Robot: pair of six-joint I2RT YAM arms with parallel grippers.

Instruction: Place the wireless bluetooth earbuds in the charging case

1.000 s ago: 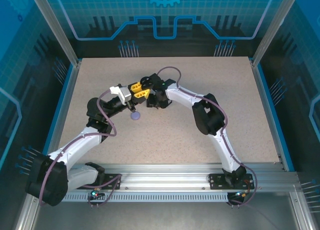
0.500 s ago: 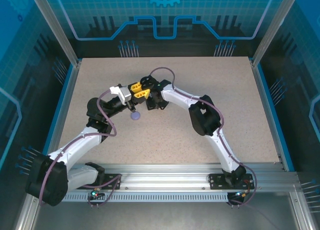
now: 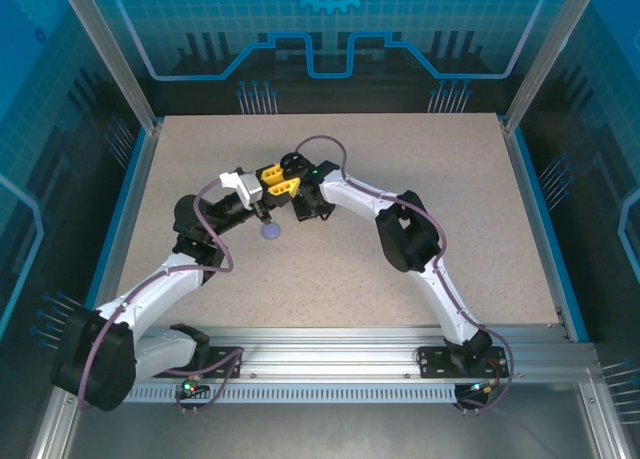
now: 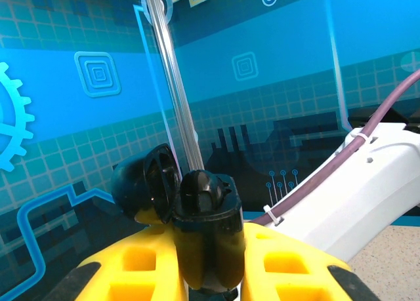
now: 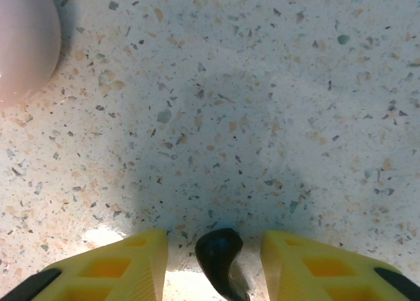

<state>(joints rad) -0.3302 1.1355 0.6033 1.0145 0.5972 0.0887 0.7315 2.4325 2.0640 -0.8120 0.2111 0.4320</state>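
Swinging a touch further left since a second ago, the right arm (image 3: 405, 237) now has its elbow nearer the middle of the speckled table (image 3: 450, 159), while the left arm (image 3: 170, 279) and the lavender round case (image 3: 270, 232) lying on the surface just below the two wrists have not shifted. Both arms meet near the table's centre. On the left wrist camera, the left gripper (image 4: 207, 248) points toward the blue patterned enclosure wall (image 4: 65, 117), its yellow fingers (image 4: 144, 261) clamped on a black charging case (image 4: 203, 235) whose lid (image 4: 144, 183) stands flipped open to the left. A purple cable (image 4: 387, 111) runs along the white arm link beside it. On the right wrist camera, the right gripper (image 5: 215, 239) faces down at the table with its fingers apart; a black earbud (image 5: 220, 255) sits between them, a gap showing on either side. A pale pink round case (image 5: 20, 39) rests at the upper left, well apart from the earbud.
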